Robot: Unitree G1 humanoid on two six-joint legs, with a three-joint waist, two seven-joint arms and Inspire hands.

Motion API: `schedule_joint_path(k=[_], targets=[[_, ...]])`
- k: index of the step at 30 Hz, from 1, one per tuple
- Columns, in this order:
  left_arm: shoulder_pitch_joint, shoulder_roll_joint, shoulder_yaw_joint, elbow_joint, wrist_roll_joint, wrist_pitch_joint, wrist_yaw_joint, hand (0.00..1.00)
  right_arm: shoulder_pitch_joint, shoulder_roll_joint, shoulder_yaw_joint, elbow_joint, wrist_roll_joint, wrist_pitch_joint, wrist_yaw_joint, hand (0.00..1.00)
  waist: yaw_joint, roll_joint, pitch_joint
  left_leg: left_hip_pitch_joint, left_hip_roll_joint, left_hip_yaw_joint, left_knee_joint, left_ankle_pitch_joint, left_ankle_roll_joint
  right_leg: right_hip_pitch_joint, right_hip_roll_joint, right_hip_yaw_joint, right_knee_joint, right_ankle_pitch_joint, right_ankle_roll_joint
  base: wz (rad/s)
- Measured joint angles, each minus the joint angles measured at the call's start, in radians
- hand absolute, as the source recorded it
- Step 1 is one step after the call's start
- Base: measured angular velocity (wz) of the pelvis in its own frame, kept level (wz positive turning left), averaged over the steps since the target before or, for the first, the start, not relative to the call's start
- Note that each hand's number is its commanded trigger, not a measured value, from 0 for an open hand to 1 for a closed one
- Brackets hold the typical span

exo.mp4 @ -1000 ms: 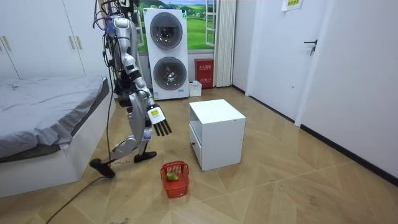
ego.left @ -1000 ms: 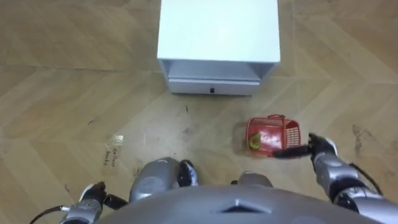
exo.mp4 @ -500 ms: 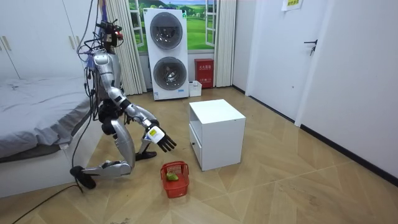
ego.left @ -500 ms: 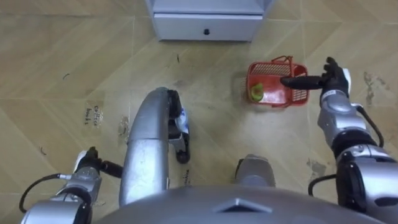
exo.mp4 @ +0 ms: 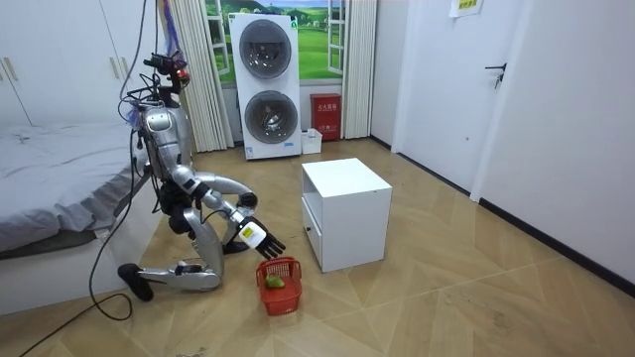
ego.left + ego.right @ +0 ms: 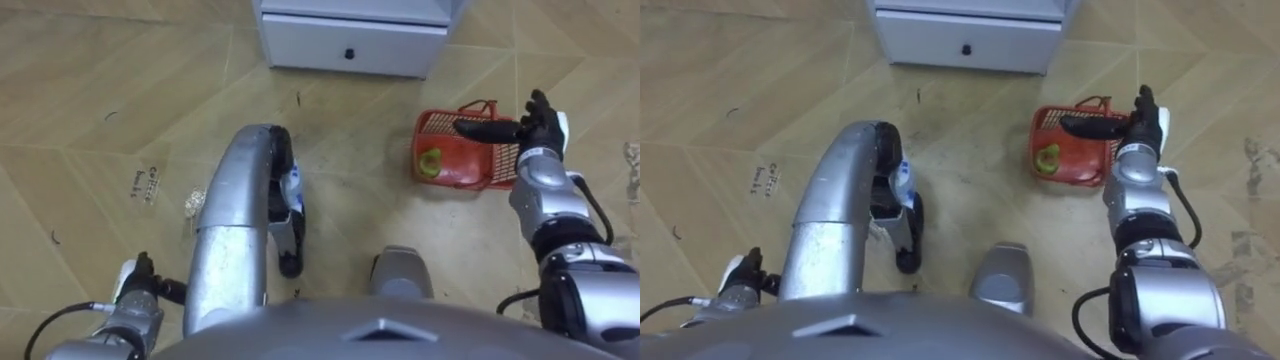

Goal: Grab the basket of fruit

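Looking down, left eye view: the right robot hand, fingers straight, is held over the red fruit basket on the floor; the state of the left robot hand cannot be told. Room view: the robot is shown kneeling.

The right hand hides part of the fruit basket.

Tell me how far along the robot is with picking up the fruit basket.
Done: the robot kneels beside the basket by the white cabinet. In hand: its right hand reaches over the basket, fingers straight, gripping nothing. Left: close on the handle and lift; the basket sits on the floor, a green fruit inside. The left hand hangs low.
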Motion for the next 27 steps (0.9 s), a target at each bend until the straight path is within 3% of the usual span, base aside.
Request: schedule_joint_path(k=[1, 2, 3, 4, 9, 13, 17, 27], targets=[[0.011, 0.003, -0.009, 0.000, 0.000, 0.000, -0.004, 0.00, 0.000, 0.000, 0.002, -0.004, 0.000, 0.000, -0.001, 0.00, -0.009, -0.006, -0.0023, -0.014, 0.001, 0.001, 0.010, 0.003, -0.015, -0.007, 0.000, 0.007, 0.025, -0.014, -0.004, 0.00], [0.014, 0.002, -0.012, 0.001, 0.000, 0.001, -0.006, 0.00, -0.001, -0.004, 0.007, -0.007, 0.000, -0.001, -0.001, 0.00, -0.012, -0.006, 0.0000, -0.023, 0.003, -0.001, 0.017, 0.006, -0.022, -0.012, 0.004, 0.008, 0.038, -0.021, -0.008, -0.11], [0.015, -0.013, -0.019, 0.002, 0.001, 0.002, -0.010, 0.00, -0.003, -0.016, 0.021, -0.008, -0.002, -0.003, -0.002, 0.00, -0.009, 0.009, 0.0013, -0.038, 0.010, -0.014, 0.015, 0.015, -0.041, -0.031, 0.021, 0.019, 0.051, -0.021, -0.014, -0.15], [0.017, -0.016, -0.027, 0.002, 0.001, 0.001, -0.022, 0.00, -0.003, -0.017, 0.034, -0.009, -0.002, -0.004, -0.002, 0.00, -0.010, 0.005, 0.0033, -0.042, 0.008, -0.016, 0.003, 0.023, -0.057, -0.046, 0.022, 0.027, 0.060, -0.022, -0.016, -0.15], [0.018, -0.021, -0.045, 0.002, -0.001, 0.000, -0.045, 0.00, -0.006, -0.037, 0.037, -0.008, -0.003, -0.004, -0.002, 0.00, -0.011, 0.014, -0.0017, -0.056, 0.009, -0.040, -0.010, 0.040, -0.090, -0.074, 0.046, 0.027, 0.074, -0.024, -0.014, -0.01], [0.012, -0.022, -0.082, 0.001, -0.001, -0.009, -0.057, 0.00, -0.027, -0.083, 0.036, 0.001, 0.002, -0.004, -0.002, 0.00, 0.006, 0.040, 0.0019, -0.057, 0.011, -0.045, -0.010, 0.041, -0.091, -0.076, 0.052, 0.027, 0.077, -0.026, -0.011, 0.00], [0.012, -0.022, -0.102, -0.003, -0.001, -0.009, -0.071, 0.00, -0.031, -0.098, 0.036, 0.002, 0.007, -0.004, 0.000, 0.00, 0.020, 0.055, 0.0018, -0.059, 0.009, -0.043, -0.015, 0.043, -0.095, -0.083, 0.048, 0.029, 0.077, -0.026, -0.011, 0.00], [0.009, -0.016, -0.116, -0.024, -0.002, -0.004, -0.113, 0.00, -0.047, -0.114, 0.089, 0.058, 0.015, -0.003, 0.032, 0.00, 0.040, 0.053, 0.0036, -0.104, 0.011, -0.018, -0.040, 0.053, -0.110, -0.155, 0.028, 0.055, 0.087, -0.028, -0.006, 0.01]])
